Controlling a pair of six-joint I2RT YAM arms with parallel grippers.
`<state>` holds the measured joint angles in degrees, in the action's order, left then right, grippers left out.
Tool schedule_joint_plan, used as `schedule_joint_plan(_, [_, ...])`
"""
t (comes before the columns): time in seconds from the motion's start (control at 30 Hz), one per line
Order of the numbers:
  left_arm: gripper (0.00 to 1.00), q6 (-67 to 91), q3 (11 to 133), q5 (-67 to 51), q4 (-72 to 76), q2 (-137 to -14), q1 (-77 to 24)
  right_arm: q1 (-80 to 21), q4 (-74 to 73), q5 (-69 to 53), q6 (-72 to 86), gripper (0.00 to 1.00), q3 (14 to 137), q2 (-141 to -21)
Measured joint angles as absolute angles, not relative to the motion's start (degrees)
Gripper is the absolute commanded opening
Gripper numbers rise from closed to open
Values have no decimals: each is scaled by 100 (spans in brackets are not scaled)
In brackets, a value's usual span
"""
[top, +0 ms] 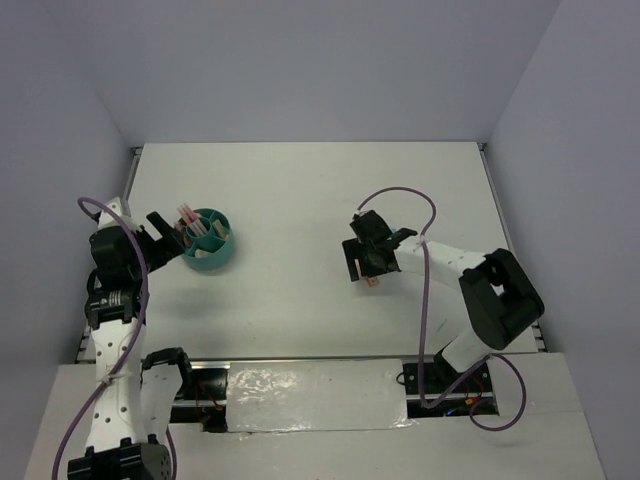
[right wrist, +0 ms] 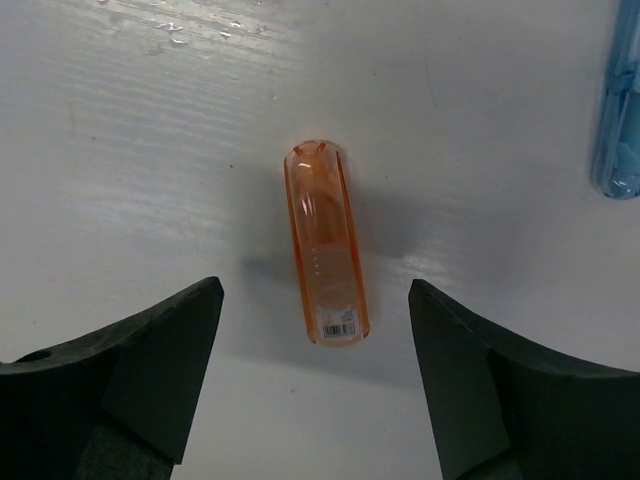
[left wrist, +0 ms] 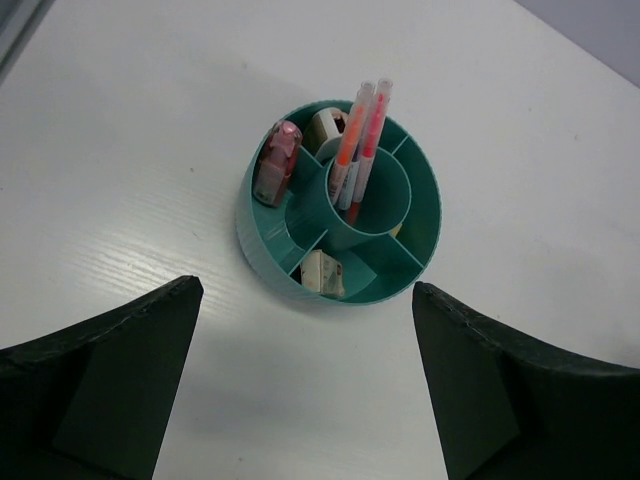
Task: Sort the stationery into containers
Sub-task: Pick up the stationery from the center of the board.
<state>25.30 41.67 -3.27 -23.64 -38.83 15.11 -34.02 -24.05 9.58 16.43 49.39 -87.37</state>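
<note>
Far left, the left gripper point(top: 163, 235) hangs wide open just beside the teal organiser point(left wrist: 260, 245), with pens point(left wrist: 360, 140) upright in its centre cup. On the right, the right gripper point(top: 368, 268) is spread wide, and an orange piece point(right wrist: 325, 250) lies flat on the table point(right wrist: 150, 150) between its fingers, untouched.

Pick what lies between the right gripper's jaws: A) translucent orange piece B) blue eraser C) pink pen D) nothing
A: the right wrist view shows the translucent orange piece lying flat between the open jaws of the right gripper, untouched; a blue piece lies off at the edge.
</note>
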Motion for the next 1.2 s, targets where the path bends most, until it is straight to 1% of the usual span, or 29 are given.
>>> schedule_joint_plan(0.07, [99, 2523, 4167, -325, -2423, -3957, 1479, -3354, -2438, 956, 1614, 81, 5039, -8993])
schedule_joint_plan(0.17, [99, 2521, 4167, -320, -2495, -4023, 1459, -3297, -2569, 882, 1660, 58, 5133, -9317])
schedule_joint_plan(0.2, [99, 2521, 4167, -320, -2504, -4001, 1450, -3269, -2617, 838, 1645, 47, 5229, -9384])
schedule_joint_plan(0.23, [99, 2521, 4167, -318, -2506, -3979, 1439, -3249, -2615, 825, 1647, 42, 5280, -9435])
schedule_joint_plan(0.27, [99, 2521, 4167, -309, -2506, -3953, 1428, -3227, -2620, 792, 1664, 30, 5317, -9472])
schedule_joint_plan(0.3, [99, 2521, 4167, -301, -2506, -3942, 1420, -3218, -2620, 777, 1667, 22, 5323, -9476])
schedule_joint_plan(0.37, [99, 2526, 4167, -281, -2512, -3933, 1391, -3197, -2617, 683, 1680, 9, 5312, -9461])
schedule_joint_plan(0.47, [99, 2571, 4165, -386, -2550, -3920, 1361, -3205, -2491, 451, 1708, 8, 5179, -9317])
schedule_joint_plan(0.57, [99, 2814, 4088, -873, -2447, -3745, 1299, -3553, -2327, 62, 1763, 8, 4897, -8892])
schedule_joint_plan(0.7, [99, 3638, 3916, -1452, -2248, -3282, 668, -4965, -1826, -185, 1844, 10, 5033, -8134])
schedule_joint_plan(0.83, [99, 4348, 3994, -1732, -1966, -3065, -115, -6062, -1284, -141, 1841, 9, 5883, -8160])
schedule_joint_plan(0.97, [97, 4683, 4357, -1758, -2018, -3116, -423, -6563, -801, 137, 1782, 9, 6270, -8169])
schedule_joint_plan(1.07, [93, 4860, 4401, -1859, -1968, -3100, -434, -6737, -707, 132, 1680, 9, 6423, -8187])
schedule_joint_plan(1.2, [87, 5105, 4292, -2086, -1887, -3087, -434, -6831, -757, 228, 1549, 9, 6921, -8355])
